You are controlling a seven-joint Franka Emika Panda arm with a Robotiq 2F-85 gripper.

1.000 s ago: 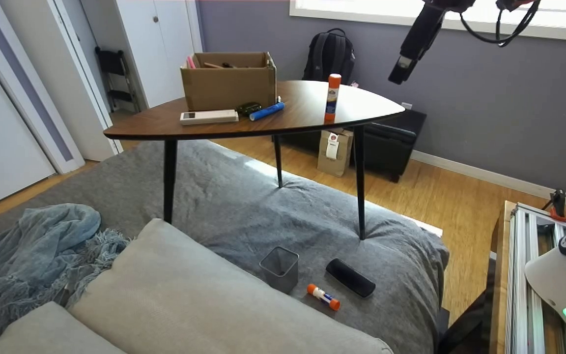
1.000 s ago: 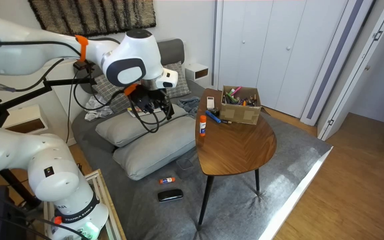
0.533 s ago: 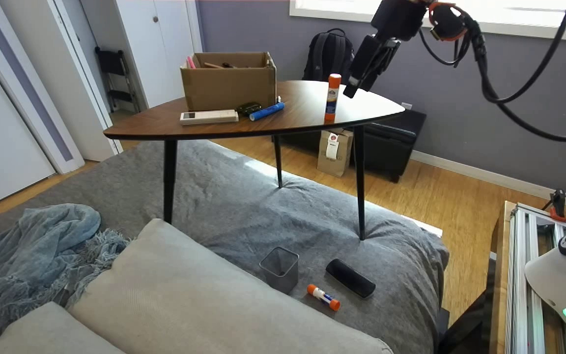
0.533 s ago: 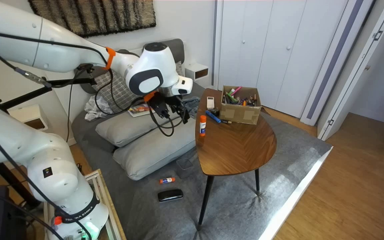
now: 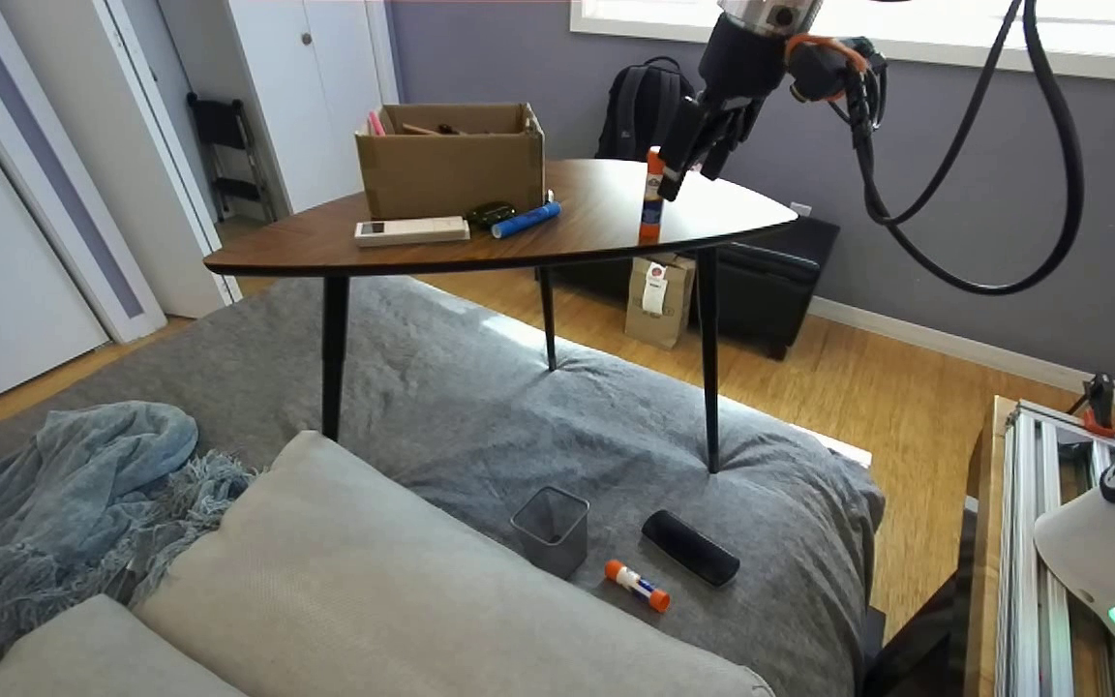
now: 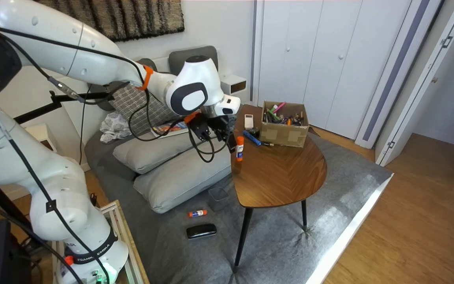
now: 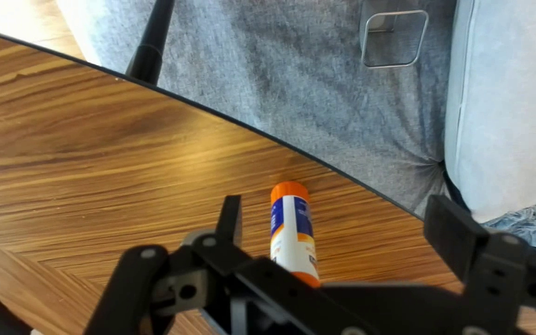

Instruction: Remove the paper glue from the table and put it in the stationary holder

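The paper glue [image 5: 650, 211] stands upright near the edge of the brown wooden table [image 6: 282, 173]. It has an orange-red cap and a white and blue label. It also shows in the wrist view [image 7: 292, 232], standing nearer the left finger [image 7: 230, 218] than the right finger [image 7: 454, 232]. My gripper [image 7: 335, 207] is open and empty. In both exterior views its fingertips are beside the glue's upper part; I cannot tell whether they touch it. The stationary holder [image 5: 565, 554], a dark mesh cup, stands on the bed below the table. Its rim shows in the wrist view [image 7: 389, 66].
A cardboard box [image 6: 284, 135], a blue marker [image 6: 252, 138] and a white device [image 6: 248, 121] are on the table. A second glue stick [image 5: 637, 585] and a black case [image 5: 691, 548] lie on the bed near the holder. A large pillow [image 5: 403, 581] lies beside it.
My gripper has moved over the table's edge and down to the paper glue. The glue, the holder and the other objects have not moved.
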